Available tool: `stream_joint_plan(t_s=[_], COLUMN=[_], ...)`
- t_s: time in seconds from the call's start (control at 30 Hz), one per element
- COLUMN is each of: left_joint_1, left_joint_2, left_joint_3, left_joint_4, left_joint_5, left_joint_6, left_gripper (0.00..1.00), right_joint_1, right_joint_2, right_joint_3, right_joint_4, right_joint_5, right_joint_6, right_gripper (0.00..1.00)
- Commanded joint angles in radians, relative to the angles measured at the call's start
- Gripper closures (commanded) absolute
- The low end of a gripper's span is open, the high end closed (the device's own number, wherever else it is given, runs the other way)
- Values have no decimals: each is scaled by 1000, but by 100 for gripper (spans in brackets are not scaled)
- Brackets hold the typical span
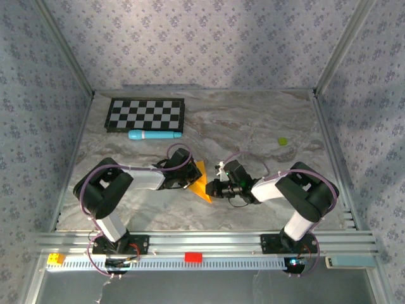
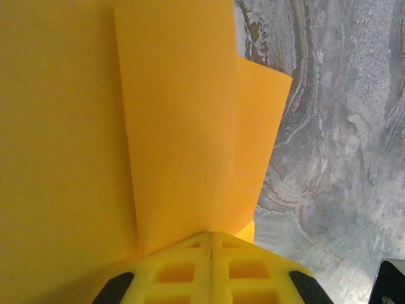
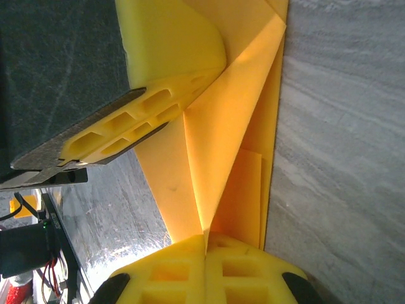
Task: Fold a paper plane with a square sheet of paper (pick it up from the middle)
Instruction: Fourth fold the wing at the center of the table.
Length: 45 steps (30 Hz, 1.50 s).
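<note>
Left margin: the patterned side wall (image 1: 38, 126) stands just left of the left arm's elbow, with hardly any bare marbled table (image 1: 266, 120) between them
Checkerboard (image 1: 145, 114): flat at the far left of the table, well beyond the left jaws, its near edge just behind the light-blue cylinder (image 1: 154, 135)
Light-blue cylinder: on its side, beyond the left jaws and apart from them, bare table between
Left gripper (image 1: 190, 178): jaws pressed together on the orange paper (image 1: 201, 183); in the left wrist view the yellow fingertips (image 2: 190, 266) meet at a seam and the sheet runs straight out ahead of them
Orange paper: folded and held between the two sets of jaws near the table's middle; whether it touches the table I cannot tell
Paper edges, left jaws: a narrow flap overlaps a wider layer, its long straight edge running away from the tips; a second layer's corner juts out to the right over the marbling
Paper edges, right jaws: a sharp crease rises from the seam of the fingertips, with layered straight edges just right of it
Right gripper (image 1: 215, 188): jaws closed on the paper's near edge; the left gripper's yellow finger clamps the same sheet ahead and to the left
Yellow-green bit (image 1: 283, 141): beyond and right of the right jaws, well apart
Open room: bare table to the right of the right jaws, and beyond both pairs up to the back wall (image 1: 202, 44)
</note>
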Motion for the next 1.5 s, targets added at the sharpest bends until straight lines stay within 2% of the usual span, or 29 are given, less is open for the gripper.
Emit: stream_joint_plan(t_s=[0.0, 0.5, 0.7, 0.87, 1.03, 1.47], left_joint_1=[9, 14, 14, 15, 14, 15], left_joint_2=[23, 28, 29, 31, 33, 33], left_joint_3=[11, -8, -12, -11, -13, -20], left_joint_4=[-24, -22, -19, -19, -15, -11], left_joint_5=[-37, -42, -41, -39, -39, -37], left_joint_6=[10, 2, 1, 1, -2, -7], left_gripper=[99, 100, 100, 100, 100, 100], right_joint_1=[-19, -8, 7, 17, 18, 21], right_joint_2=[32, -83, -105, -99, -88, -137], right_joint_3=[-9, 18, 4, 2, -1, -3], right_joint_4=[-121, -288, -307, -330, -332, -415], right_joint_5=[31, 45, 29, 37, 21, 32], right_joint_6=[5, -58, -65, -54, -53, -85], right_gripper=[98, 80, 80, 86, 88, 79])
